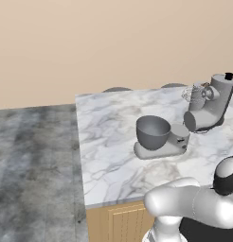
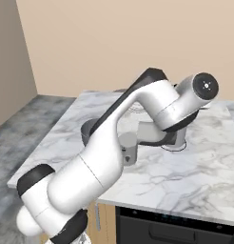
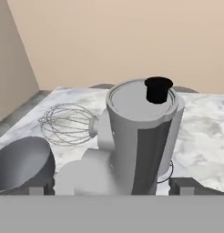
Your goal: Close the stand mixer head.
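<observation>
One mixer stood on the marble counter (image 1: 109, 156), and its head (image 1: 210, 106) was tipped up and back, the front end with one black knob (image 1: 228, 75) pointing upward. One wire whisk (image 1: 193, 94) stuck out sideways from the head's underside, well above the bowl. In the left base view the head sat at the right, behind and to the right of the single grey bowl (image 1: 153, 131), which rested on the flat base (image 1: 173, 145).

In the hand view the head (image 3: 139, 141) rose near the middle, its round front face uppermost with the knob (image 3: 158, 88) on it. The whisk (image 3: 68, 124) reached left from it, above the bowl (image 3: 22, 163) at lower left. Two dark fingertips (image 3: 184, 186) showed at the bottom of that view, one at each side of the head and apart from each other, so the gripper (image 3: 111, 189) was spread; neither tip visibly touched the head.

In the right base view the arm (image 2: 114, 147) covered most of the mixer; one dark bowl rim (image 2: 88, 131) and part of the head (image 2: 152, 133) showed behind it on the counter (image 2: 195, 171). Below the counter edge there was one dark appliance front (image 2: 176, 228).
</observation>
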Available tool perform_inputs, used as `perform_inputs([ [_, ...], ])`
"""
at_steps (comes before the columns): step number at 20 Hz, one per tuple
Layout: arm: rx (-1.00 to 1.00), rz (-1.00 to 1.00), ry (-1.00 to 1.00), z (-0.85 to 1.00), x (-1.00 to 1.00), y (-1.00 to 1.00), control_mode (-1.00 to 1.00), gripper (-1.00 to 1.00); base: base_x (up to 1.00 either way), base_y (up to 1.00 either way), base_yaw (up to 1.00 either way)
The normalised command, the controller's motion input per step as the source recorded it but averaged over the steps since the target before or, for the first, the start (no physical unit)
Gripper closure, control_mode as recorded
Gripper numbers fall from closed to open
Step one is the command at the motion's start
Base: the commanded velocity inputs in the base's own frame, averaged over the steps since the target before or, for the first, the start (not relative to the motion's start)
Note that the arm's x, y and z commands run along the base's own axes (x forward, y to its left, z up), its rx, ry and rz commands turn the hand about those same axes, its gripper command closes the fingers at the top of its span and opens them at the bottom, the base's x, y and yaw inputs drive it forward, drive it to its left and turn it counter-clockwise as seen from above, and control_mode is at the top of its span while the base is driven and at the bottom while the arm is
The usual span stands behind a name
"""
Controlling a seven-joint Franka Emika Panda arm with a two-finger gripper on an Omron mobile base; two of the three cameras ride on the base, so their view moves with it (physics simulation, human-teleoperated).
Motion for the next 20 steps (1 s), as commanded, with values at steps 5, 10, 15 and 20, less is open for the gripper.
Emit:
perform_inputs([
  [5, 0.15, 0.21, 0.0, -0.52, 0.99, 0.0, -1.0, -1.0, 0.0, 0.0, 0.0],
  [10, 0.02, 0.39, 0.04, -0.31, 0.98, 0.34, -1.0, -1.0, 0.0, 0.0, 0.0],
  [15, 0.0, 0.57, 0.01, -0.15, 1.0, 0.85, -1.0, -1.0, 0.0, 0.0, 0.0],
  [20, 0.0, 0.64, 0.05, -0.38, 0.8, 0.98, -1.0, -1.0, 0.0, 0.0, 0.0],
])
